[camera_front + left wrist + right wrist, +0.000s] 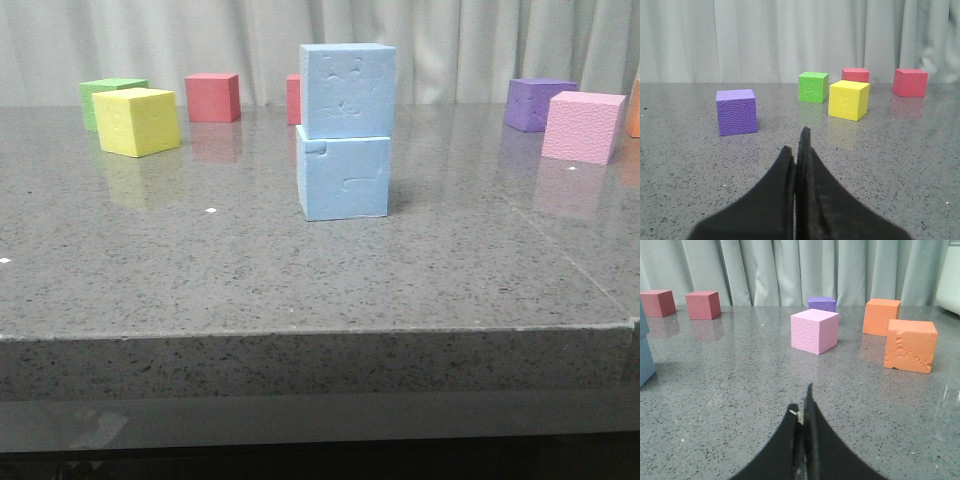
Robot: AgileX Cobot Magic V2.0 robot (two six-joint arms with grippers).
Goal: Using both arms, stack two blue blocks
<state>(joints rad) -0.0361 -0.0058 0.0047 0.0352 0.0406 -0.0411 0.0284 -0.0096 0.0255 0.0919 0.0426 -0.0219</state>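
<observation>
Two blue blocks (345, 130), two red cubes (212, 97), two orange cubes (910, 345).

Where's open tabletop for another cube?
Widest bare stretch: the near table in front of the blue stack. Also open between the stack and yellow cube, and between the stack and pink cube. Crowded along the back edge: green cube, red cube, purple cube.
</observation>
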